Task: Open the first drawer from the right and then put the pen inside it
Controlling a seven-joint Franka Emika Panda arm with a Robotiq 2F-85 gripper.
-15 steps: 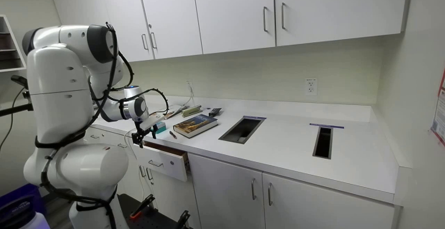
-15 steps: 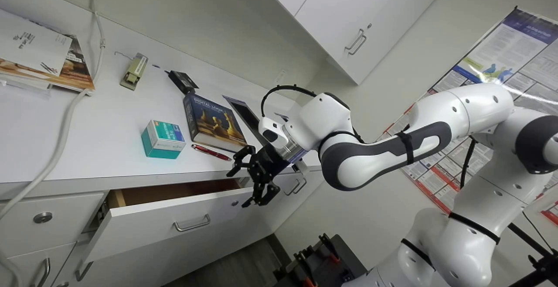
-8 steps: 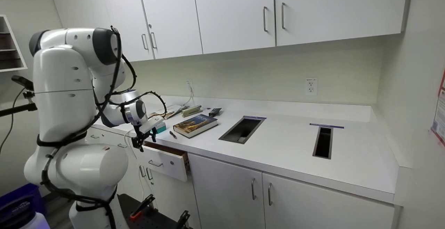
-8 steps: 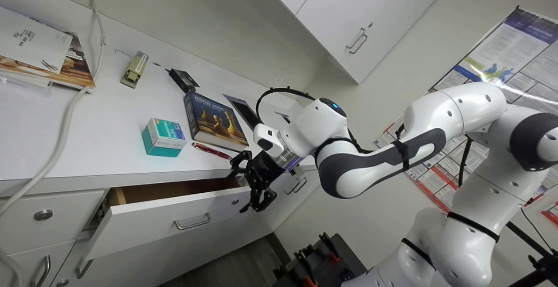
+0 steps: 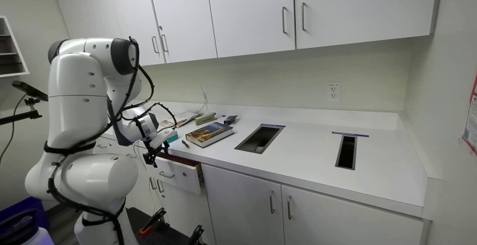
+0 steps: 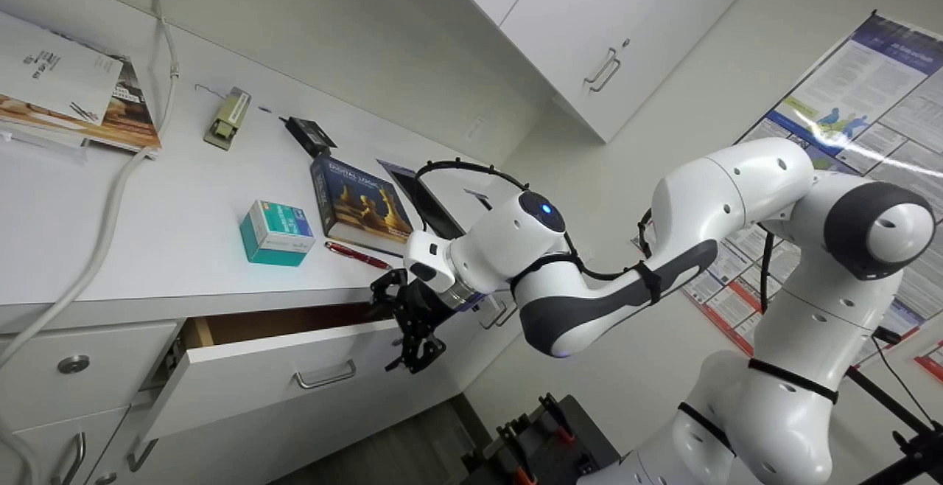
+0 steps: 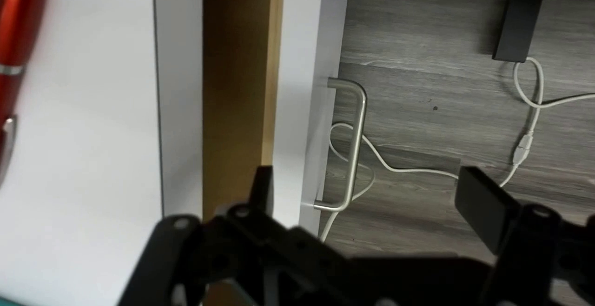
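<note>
The drawer (image 5: 174, 173) has a flat white front and stands partly open. Its tan wooden inside and bar handle show in the wrist view (image 7: 297, 87), and it also shows in an exterior view (image 6: 269, 382). The red pen (image 6: 357, 255) lies on the counter beside the book, near the front edge; it also shows in an exterior view (image 5: 185, 144) and at the left of the wrist view (image 7: 21, 22). My gripper (image 6: 388, 329) is open and empty over one end of the drawer front. In the wrist view (image 7: 367, 180) one finger overlaps the drawer's front edge, the other the floor.
A thick book (image 6: 365, 203), a teal and white box (image 6: 276, 234), a tan stapler (image 6: 227, 118) and a black item (image 6: 309, 136) lie on the counter (image 5: 298, 163). A white cable (image 6: 110, 220) hangs over its edge. Upper cabinets (image 5: 253, 14) hang above.
The arm has swung along the counter, and my gripper has lowered slightly toward the drawer front, moving left and down in an exterior view. The drawer and pen have not moved.
</note>
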